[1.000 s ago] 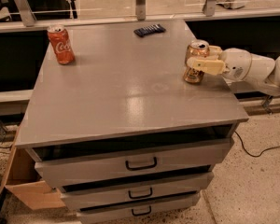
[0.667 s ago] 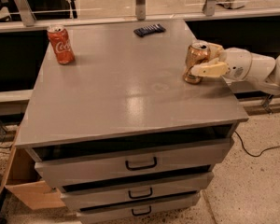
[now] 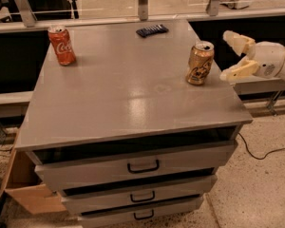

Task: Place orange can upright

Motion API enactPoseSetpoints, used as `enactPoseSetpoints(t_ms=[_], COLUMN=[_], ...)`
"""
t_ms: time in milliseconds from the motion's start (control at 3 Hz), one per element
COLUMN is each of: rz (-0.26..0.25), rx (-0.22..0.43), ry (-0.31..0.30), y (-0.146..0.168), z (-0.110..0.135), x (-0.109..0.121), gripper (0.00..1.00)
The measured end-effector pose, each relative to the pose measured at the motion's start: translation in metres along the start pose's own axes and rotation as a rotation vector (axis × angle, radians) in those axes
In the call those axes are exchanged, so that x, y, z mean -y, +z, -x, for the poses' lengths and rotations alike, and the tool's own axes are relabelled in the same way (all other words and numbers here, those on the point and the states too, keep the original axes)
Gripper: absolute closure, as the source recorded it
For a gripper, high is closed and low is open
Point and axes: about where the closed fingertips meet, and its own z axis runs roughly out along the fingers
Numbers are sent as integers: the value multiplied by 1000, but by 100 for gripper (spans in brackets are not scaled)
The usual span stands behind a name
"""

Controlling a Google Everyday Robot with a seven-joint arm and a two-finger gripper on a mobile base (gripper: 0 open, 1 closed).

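The orange can (image 3: 200, 63) stands upright near the right edge of the grey cabinet top (image 3: 128, 89). It is golden-orange with a brownish print and a silver top. My gripper (image 3: 232, 55) is just to the right of the can, off the table's edge. Its pale fingers (image 3: 237, 41) are spread open and hold nothing. There is a clear gap between them and the can.
A red cola can (image 3: 61, 45) stands upright at the far left corner. A small dark flat object (image 3: 152, 30) lies at the back middle. Drawers (image 3: 142, 165) sit below the top. A cardboard box (image 3: 23, 189) is on the floor at left.
My gripper was open around the orange can; it has opened wider and drawn back to the right. The can stays standing on the table.
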Motion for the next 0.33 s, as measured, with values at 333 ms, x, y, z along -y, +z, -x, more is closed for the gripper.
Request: enactPoseSetpoints(t_ms=[333], rz=[-86], rx=[-67], ry=[-56], y=[-49], z=[32], x=[-3], gripper=[0])
